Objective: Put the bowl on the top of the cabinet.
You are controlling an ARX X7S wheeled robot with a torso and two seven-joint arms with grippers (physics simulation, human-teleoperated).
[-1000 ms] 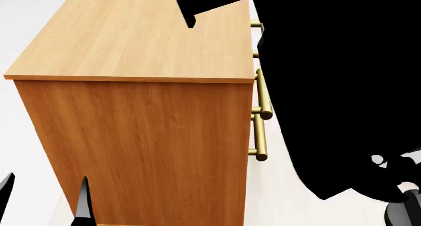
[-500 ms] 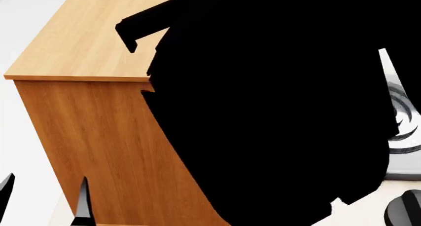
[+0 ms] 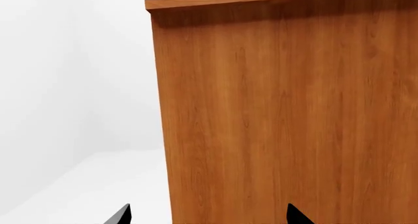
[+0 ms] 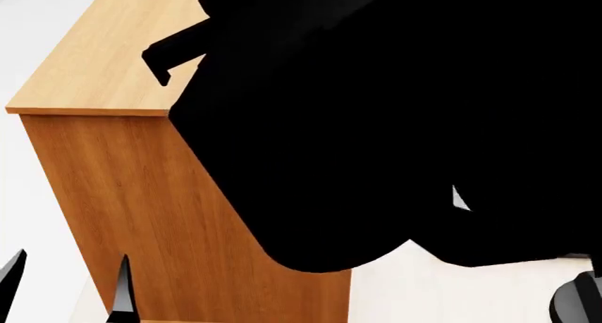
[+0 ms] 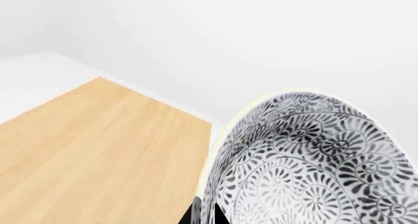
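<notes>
Bowl (image 5: 307, 160) close before the right wrist camera, tilted on edge, dense black floral pattern across the white inside, thin yellowish rim curving along the side nearest the cabinet top. Held up in the air above and just beside the far end of the cabinet (image 4: 132, 189), not touching the lighter flat top. Right gripper (image 5: 207, 215) at the lower rim of the bowl, only dark finger tips in view, jaws clamped on the rim with one tip on either side of the wall.

Head view mostly blocked by a large black mass, the right arm close to the lens; one dark bar-shaped part jutting out over the pale cabinet top. Bowl itself not visible from there. Left part of the top bare and light in grain; below it the orange-brown side panel, darker, with vertical wood grain. White floor around the base.

Left gripper (image 4: 66, 284) low at the near left corner of the cabinet, two black pointed fingers (image 4: 120, 288) apart, jaws wide and holding nothing. Same fingers seen from the left wrist camera as two dark tips, facing the tall side panel, the overhanging edge of the top far above. White wall and white floor beside the cabinet.

A dark rounded part at the lower right corner of the head view; cannot tell what.
</notes>
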